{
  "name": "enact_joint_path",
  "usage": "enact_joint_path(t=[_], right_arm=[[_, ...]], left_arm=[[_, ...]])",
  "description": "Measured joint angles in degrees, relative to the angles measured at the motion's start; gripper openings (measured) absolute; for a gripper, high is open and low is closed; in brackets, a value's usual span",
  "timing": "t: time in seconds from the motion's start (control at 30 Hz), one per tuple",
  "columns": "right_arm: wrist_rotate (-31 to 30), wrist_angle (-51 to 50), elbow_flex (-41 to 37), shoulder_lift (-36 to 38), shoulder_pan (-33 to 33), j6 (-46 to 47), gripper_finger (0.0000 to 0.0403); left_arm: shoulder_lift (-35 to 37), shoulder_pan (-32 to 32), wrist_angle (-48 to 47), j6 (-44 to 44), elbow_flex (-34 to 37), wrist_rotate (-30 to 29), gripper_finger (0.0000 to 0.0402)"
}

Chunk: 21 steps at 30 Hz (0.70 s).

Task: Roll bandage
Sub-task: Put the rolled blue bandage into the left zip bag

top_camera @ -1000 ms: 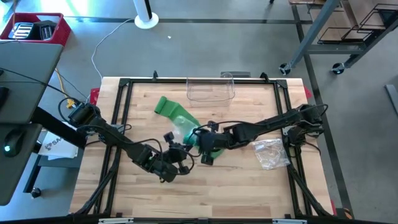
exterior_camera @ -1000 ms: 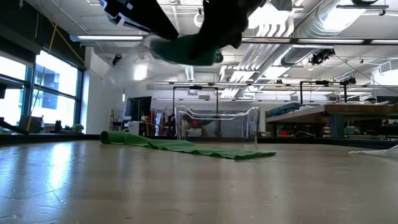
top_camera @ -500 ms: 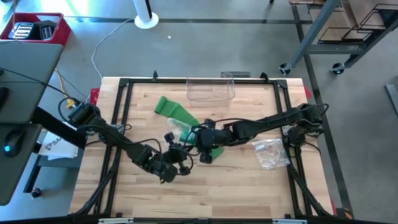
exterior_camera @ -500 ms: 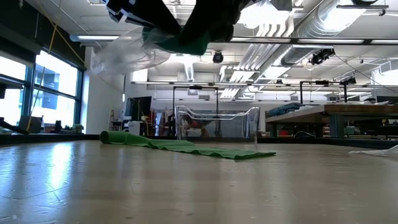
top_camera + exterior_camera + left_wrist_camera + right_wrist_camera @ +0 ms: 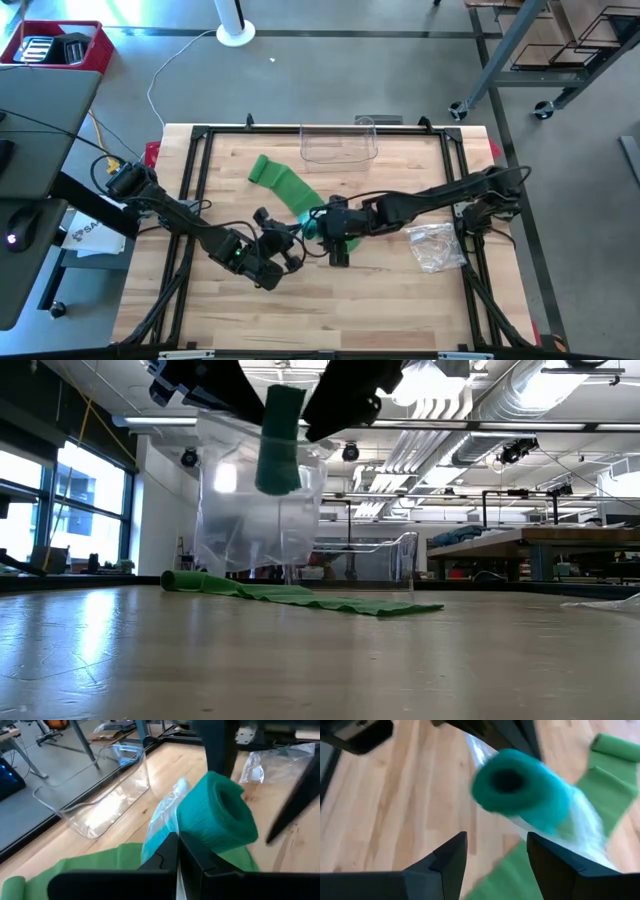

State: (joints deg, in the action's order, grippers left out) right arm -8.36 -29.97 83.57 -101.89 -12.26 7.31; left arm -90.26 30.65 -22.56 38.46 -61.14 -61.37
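A rolled green bandage (image 5: 220,815) sits at the top of a clear plastic bag (image 5: 260,510) that hangs over the middle of the table, and my left gripper (image 5: 177,855) is shut on that bag. In the low view the roll (image 5: 278,440) stands upright, its top above the bag's rim. My right gripper (image 5: 495,855) is open just short of the roll (image 5: 520,790), its fingers apart from it. An unrolled green bandage strip (image 5: 283,183) lies flat on the table behind them. My left gripper pinches the bag's upper edge (image 5: 167,827) between its two shut fingers, right beside the roll. The fingers come slanting down from the table's left. The bag hangs slack below them, clear of the table, with the roll in its top.
A clear plastic box (image 5: 338,145) stands at the table's far edge. A crumpled clear wrapper (image 5: 435,245) lies on the right side under my right arm. A black frame (image 5: 190,180) runs round the tabletop.
My right gripper has opened and let go of the roll and the bag. The bag, bunched up at the grippers a second ago, has dropped open and hangs below my left gripper. The roll has turned from lying level to standing upright.
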Motion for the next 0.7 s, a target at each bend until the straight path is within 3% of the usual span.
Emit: enact_joint_path(t=[0.17, 0.4, 0.5, 0.63, 0.7], right_arm=[[-0.5, -3.4, 0.0, 2.6, -1.2, -1.3, 0.0197], [-0.2, 1.2, 0.0, 4.2, -5.6, -15.3, 0.0187], [-1.1, 6.7, 0.0, 3.7, -6.4, -16.5, 0.0154], [-8.1, 8.9, 0.0, 2.3, -5.6, -16.3, 0.0086], [-7.7, 8.9, 0.0, 1.0, -4.5, -15.2, 0.0049]], left_arm=[[0.0, 0.0, -0.1, 0.5, 0.0, 0.4, 0.0], [0.0, 0.0, 0.2, -0.1, 0.0, 0.6, 0.0], [0.0, 0.0, 0.7, -0.6, 0.0, 0.7, 0.0], [0.0, 0.0, 3.7, -3.7, 0.0, 1.4, 0.0], [0.0, 0.0, 6.1, -6.1, 0.0, 1.8, 0.0]])
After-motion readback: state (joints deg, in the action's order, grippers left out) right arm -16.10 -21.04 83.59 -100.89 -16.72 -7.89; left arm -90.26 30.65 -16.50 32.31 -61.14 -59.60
